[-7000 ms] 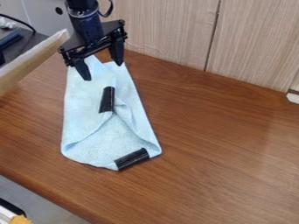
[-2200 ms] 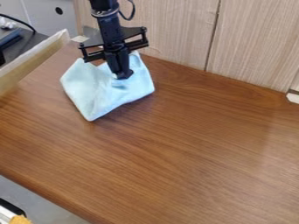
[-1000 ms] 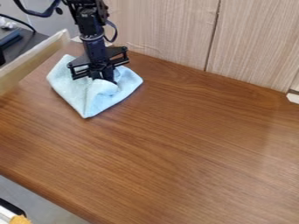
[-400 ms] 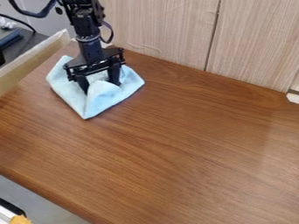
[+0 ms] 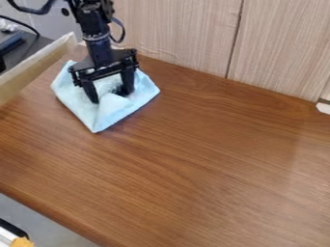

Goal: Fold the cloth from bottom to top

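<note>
On brown wood [image 5: 213, 154], rumpled pale-blue cloth [image 5: 108, 112].

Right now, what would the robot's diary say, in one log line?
gripper: open, over cloth | cloth: bunched, folded, near corner pointed | table: cloth lies on it | hold: none seen

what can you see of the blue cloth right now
The cloth is pale light blue, soft and fuzzy like a microfibre towel. It lies folded and rumpled on the brown wood-grain table, near its back left, with one corner pointing toward the camera. A rounded bulge stands up near its middle. The hand is over it, fingers spread, their tips down at the fabric; whether they press on it I can't tell.
</note>
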{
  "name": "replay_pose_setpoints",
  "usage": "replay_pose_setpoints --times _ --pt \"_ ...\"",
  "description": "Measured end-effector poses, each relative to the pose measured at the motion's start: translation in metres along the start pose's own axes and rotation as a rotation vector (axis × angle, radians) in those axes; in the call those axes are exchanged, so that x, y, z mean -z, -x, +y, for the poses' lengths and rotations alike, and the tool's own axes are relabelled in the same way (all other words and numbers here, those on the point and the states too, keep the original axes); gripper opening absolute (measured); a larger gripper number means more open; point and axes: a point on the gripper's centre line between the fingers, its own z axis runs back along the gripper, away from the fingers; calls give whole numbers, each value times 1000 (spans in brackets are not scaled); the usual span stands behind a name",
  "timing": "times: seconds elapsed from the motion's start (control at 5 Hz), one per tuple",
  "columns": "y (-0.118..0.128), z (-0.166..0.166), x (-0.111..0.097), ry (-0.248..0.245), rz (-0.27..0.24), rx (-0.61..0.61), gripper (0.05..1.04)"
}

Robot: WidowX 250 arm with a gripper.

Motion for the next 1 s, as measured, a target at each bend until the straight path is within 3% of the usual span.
replay_pose_setpoints --times 0.4,0.8,1.0 --pt "7 -14 -37 90 -55 60 999" --pt "19 -19 -61 140 -76 121 999" --pt "19 -19 -61 140 -76 123 999"
